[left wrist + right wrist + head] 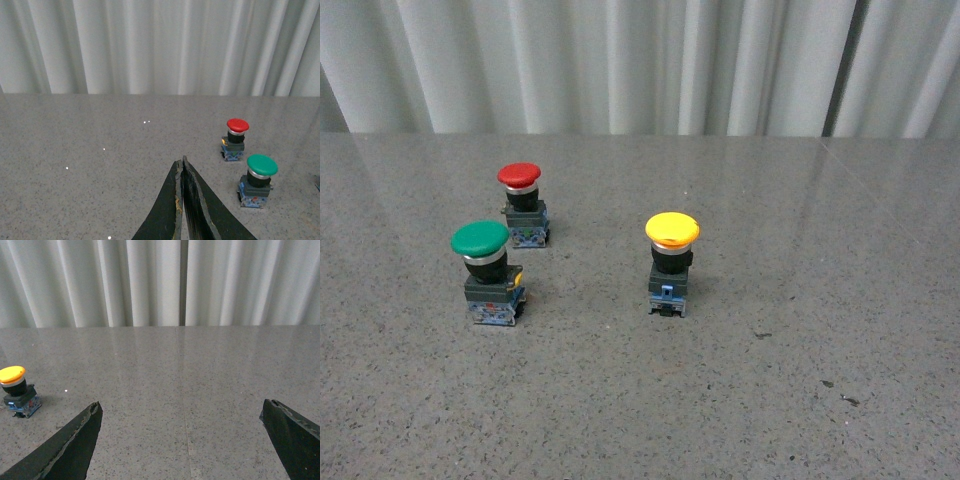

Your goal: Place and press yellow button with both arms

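The yellow button (672,231) stands upright on the grey speckled table, near the middle in the front view. It also shows in the right wrist view (13,375), far off to one side of my right gripper (181,407), which is open and empty over bare table. My left gripper (181,161) is shut and empty, its fingertips pressed together above the table, apart from the switches. Neither arm shows in the front view.
A green-capped switch (480,240) and a red-capped switch (519,176) stand left of the yellow button; both also show in the left wrist view, green (261,165) and red (237,125). White curtains (640,60) hang behind the table's far edge.
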